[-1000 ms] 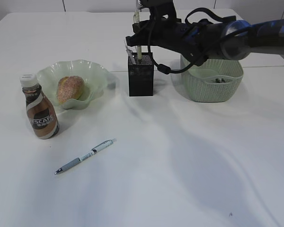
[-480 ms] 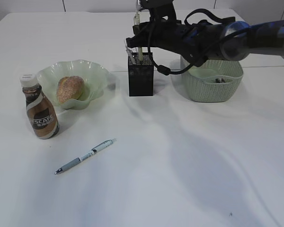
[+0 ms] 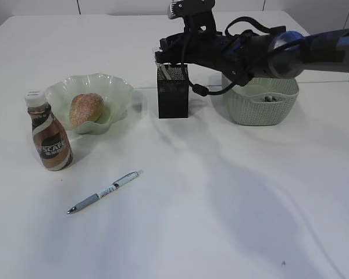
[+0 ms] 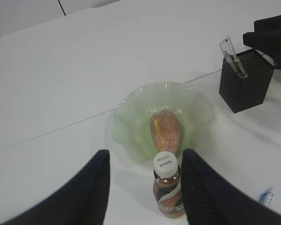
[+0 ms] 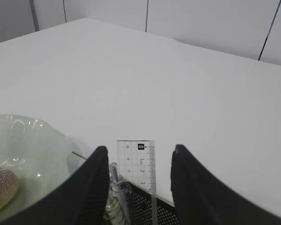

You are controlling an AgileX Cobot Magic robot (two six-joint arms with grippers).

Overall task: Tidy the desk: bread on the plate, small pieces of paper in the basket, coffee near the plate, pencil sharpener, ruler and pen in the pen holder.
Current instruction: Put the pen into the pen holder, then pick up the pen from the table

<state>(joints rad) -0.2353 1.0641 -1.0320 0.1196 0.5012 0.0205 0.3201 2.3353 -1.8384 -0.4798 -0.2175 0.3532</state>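
Observation:
The black mesh pen holder [image 3: 173,93] stands at the back centre. My right gripper [image 3: 172,58] hovers just above it, open. The clear ruler [image 5: 143,161] stands in the holder between the open fingers [image 5: 139,147], beside a clear pen-like item [image 5: 116,187]. A blue-grey pen [image 3: 104,192] lies on the table in front. The bread [image 3: 86,109] lies on the green plate [image 3: 117,87], with the coffee bottle [image 3: 51,141] beside it. My left gripper [image 4: 145,152] is open, high above the bottle [image 4: 168,192]. Small paper pieces [image 3: 269,99] lie in the basket [image 3: 262,113].
The right arm [image 3: 279,49] reaches over the basket from the right. In the left wrist view the pen holder [image 4: 246,82] sits at the right, with the pen's back end at the lower edge.
The clear pen-like item, held upright above the pen holder before, has dropped down into it. My right gripper's fingers now stand apart around it.

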